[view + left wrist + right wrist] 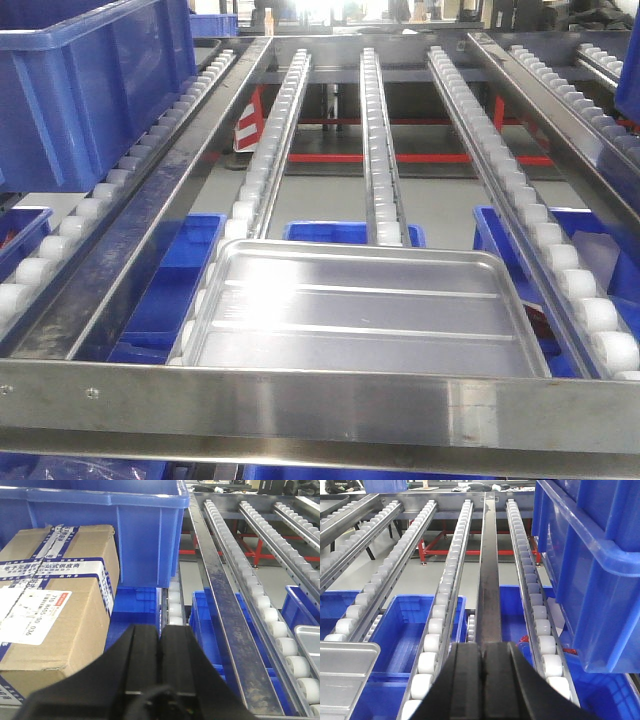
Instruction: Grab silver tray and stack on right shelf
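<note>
The silver tray [365,315] lies on the roller shelf [380,180], both the left pincer [160,645] and right pincer [482,662] closed and empty.

My two wrist cameras each show a black gripper; the front camera shows none of my rig.

On the left wrist view, my left gripper [160,650] is matte black plastic, two flat-topped fingers [142,655] lying side by side with only a thin dark seam between them, widening toward the camera into a broad sloped housing with a rounded black fitting at the bottom edge. On the right wrist view, my right gripper [482,662] is the same matte black, its two fingers [467,675] with softly rounded outer edges, flaring into curved shoulders. I see no markings, screws or cables on either.
</note>
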You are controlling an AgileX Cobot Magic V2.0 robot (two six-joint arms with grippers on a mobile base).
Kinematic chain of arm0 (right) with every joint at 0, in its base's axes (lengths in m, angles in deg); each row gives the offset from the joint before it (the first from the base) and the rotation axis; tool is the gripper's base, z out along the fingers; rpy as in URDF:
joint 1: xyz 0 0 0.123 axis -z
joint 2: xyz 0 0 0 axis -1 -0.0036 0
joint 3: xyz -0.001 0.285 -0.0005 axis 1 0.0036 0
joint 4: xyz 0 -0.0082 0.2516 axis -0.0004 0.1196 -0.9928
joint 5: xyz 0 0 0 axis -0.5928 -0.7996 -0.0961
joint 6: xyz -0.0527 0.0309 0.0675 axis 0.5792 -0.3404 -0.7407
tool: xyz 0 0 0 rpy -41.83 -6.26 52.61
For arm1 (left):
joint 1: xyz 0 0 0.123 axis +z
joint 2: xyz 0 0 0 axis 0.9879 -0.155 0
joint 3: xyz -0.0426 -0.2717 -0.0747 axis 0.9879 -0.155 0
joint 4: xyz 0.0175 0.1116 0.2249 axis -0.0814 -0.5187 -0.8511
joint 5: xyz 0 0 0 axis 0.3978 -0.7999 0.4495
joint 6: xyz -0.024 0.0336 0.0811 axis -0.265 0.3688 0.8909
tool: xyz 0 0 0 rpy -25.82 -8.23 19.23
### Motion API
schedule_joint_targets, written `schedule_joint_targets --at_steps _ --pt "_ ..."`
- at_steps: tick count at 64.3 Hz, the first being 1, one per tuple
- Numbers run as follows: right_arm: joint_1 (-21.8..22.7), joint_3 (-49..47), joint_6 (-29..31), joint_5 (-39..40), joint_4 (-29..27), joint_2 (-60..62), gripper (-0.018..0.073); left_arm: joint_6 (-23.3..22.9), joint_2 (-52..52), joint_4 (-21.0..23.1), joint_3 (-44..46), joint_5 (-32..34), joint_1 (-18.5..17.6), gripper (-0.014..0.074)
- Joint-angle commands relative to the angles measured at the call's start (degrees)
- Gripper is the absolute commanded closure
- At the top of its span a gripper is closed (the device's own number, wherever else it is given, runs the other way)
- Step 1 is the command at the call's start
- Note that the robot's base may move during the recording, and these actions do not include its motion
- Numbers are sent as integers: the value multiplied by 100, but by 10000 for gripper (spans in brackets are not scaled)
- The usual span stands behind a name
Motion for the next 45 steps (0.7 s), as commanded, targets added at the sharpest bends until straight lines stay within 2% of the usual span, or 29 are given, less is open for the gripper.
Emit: schedule_joint_targets --at_steps 1,25,36,45 --pt "27 -9 51 526 7 106 503 -22 57 17 -145 509 -41 689" --pt "27 -9 51 526 7 106 503 -22 57 17 -145 509 -41 689" --pt "27 -9 51 542 7 106 503 -22 57 70 -145 880 -41 689" --pt "27 -9 51 535 7 106 503 -22 57 70 -145 900 -41 689"
